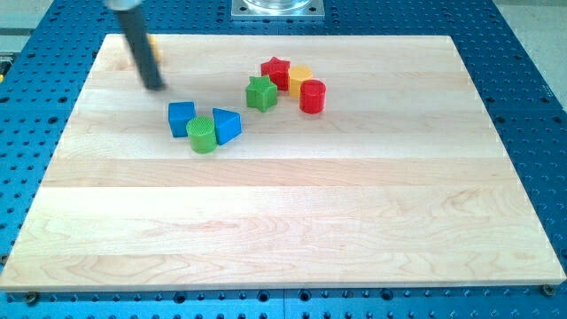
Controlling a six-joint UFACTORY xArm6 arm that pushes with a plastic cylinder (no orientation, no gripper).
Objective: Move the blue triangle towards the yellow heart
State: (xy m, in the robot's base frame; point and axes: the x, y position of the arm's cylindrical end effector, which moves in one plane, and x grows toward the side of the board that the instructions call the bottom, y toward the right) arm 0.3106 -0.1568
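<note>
The blue triangle lies left of centre on the wooden board, touching a green cylinder, with a blue cube just to the left. My tip is up and to the left of the blue cube, apart from it. A small yellow piece shows behind the rod near the top-left corner; its shape is hidden. Another yellow block sits at the upper middle, partly hidden by its neighbours; I cannot tell which one is the heart.
A red star, a green star and a red cylinder cluster around the yellow block at the upper middle. A metal base plate sits beyond the board's top edge.
</note>
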